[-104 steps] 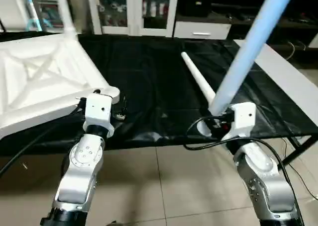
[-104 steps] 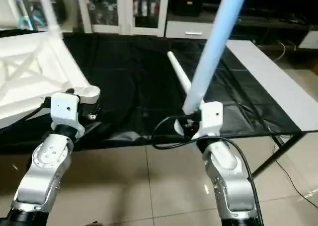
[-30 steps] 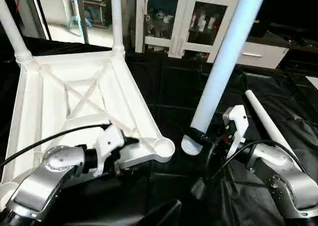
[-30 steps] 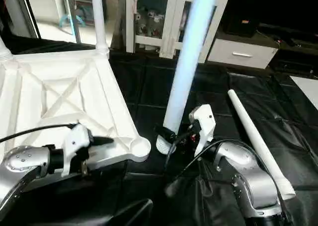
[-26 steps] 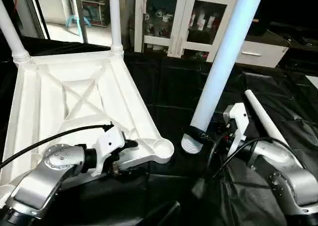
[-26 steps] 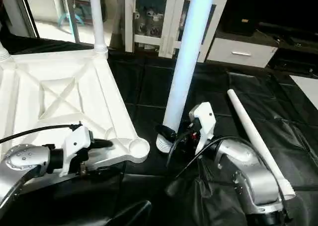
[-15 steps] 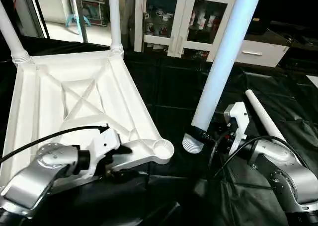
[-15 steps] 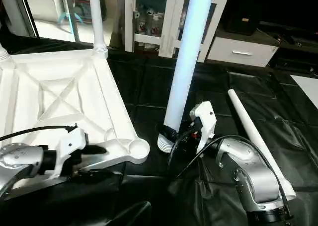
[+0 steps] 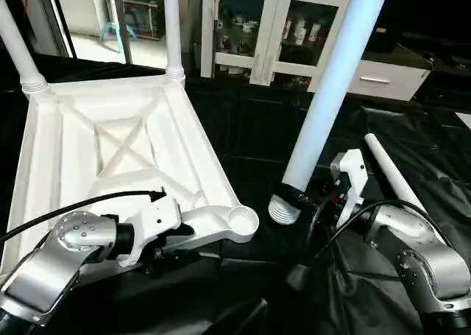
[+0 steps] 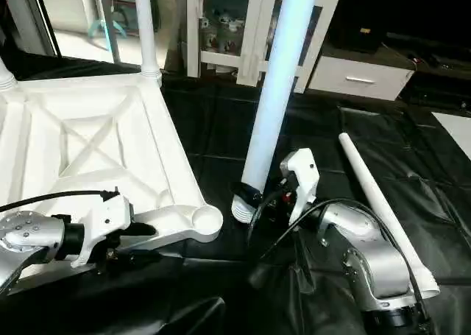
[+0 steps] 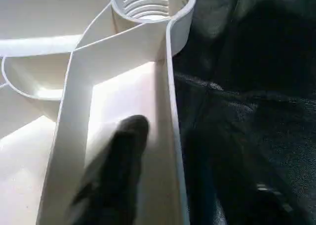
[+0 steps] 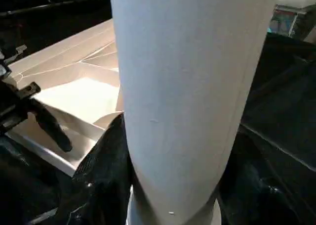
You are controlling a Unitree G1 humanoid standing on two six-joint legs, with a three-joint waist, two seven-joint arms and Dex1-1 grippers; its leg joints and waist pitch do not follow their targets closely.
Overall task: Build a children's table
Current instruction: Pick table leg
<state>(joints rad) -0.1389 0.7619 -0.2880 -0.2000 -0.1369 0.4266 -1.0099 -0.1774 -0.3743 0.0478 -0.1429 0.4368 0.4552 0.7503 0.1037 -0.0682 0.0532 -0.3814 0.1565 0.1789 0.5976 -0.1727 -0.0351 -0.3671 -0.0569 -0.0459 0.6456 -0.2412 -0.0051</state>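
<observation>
Your left fingers [image 9: 175, 241] straddle the tabletop's [image 9: 110, 147] near rim, one inside, one beneath; whether they're pinching it, you cannot tell. Your right fingers [image 9: 303, 199] are clamped on an upright leg [image 9: 331, 77] at centre frame. Black sheeting [image 9: 243, 129] covers the worktop; a glass-door cabinet [image 9: 257, 26] stands at top. A spare leg [image 9: 394, 177] lies at right.

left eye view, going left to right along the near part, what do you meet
left gripper → empty corner socket → upright leg's ribbed end → right gripper → loose leg lying on the black cloth
</observation>
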